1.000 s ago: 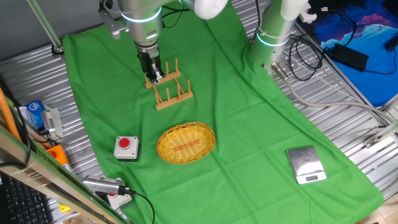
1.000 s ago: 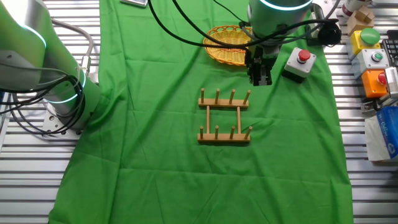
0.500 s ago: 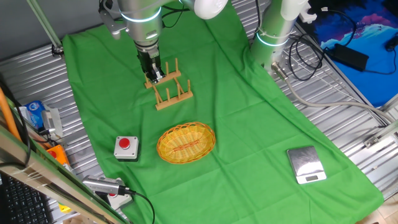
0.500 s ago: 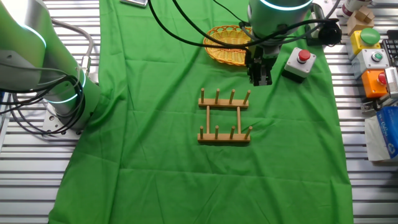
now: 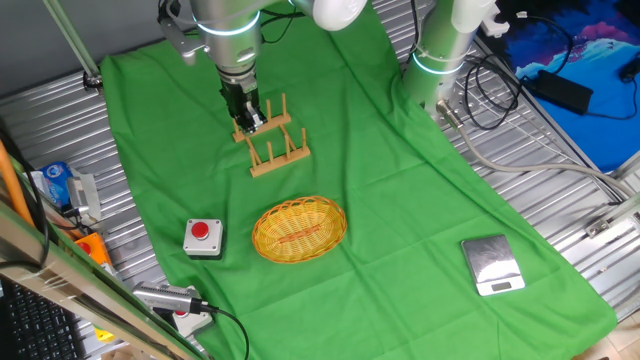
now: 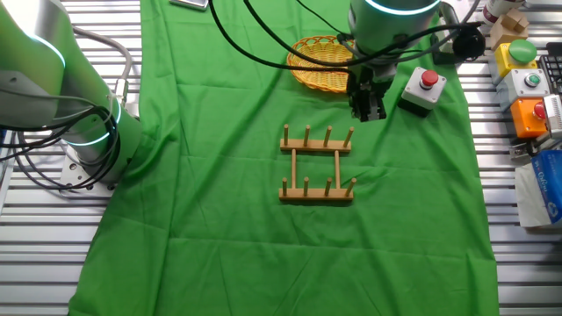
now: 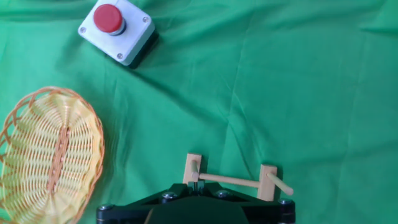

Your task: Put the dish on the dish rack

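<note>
The dish (image 5: 299, 229) is a yellow woven oval basket with an orange-red centre streak. It lies flat on the green cloth, apart from the rack, and also shows in the other fixed view (image 6: 323, 61) and at the left of the hand view (image 7: 50, 152). The dish rack (image 5: 272, 137) is a small wooden rack with upright pegs; it stands empty (image 6: 317, 164) and only its near end shows in the hand view (image 7: 230, 177). My gripper (image 5: 247, 120) hangs over the rack's end (image 6: 366, 110), jaws together, holding nothing.
A grey box with a red button (image 5: 203, 236) sits beside the dish (image 7: 117, 30). A silver scale (image 5: 492, 264) lies at the cloth's right. A second arm's base (image 5: 440, 50) stands at the back. More button boxes (image 6: 527, 83) line the table edge.
</note>
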Controlling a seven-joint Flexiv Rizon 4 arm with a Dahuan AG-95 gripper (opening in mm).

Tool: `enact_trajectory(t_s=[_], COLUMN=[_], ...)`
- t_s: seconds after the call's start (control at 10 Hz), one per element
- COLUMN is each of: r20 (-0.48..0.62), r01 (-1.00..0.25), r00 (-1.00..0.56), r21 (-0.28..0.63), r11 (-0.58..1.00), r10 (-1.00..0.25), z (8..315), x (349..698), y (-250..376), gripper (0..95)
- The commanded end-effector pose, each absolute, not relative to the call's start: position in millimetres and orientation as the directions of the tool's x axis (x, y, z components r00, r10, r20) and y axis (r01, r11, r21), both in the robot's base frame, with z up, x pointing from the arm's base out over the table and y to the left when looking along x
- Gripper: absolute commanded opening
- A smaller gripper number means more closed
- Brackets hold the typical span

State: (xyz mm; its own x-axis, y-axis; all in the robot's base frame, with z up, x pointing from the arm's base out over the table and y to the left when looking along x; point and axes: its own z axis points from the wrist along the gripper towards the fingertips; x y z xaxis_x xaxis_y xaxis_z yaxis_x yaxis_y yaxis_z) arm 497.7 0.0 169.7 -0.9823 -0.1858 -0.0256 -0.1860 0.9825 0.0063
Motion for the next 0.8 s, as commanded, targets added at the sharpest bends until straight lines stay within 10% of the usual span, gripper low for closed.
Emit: enact_trajectory(t_s=[0.1,0.8], r20=[-0.020,-0.022], r01=[-0.254,-0.257], r00=[-0.967,-0.966], r21=[0.005,0.003], r11=[0.967,0.967], r10=[-0.254,-0.256], z=[171.2,171.1], x=[497.6,497.5], y=[0.6,0.7], gripper=[0.0,0.0])
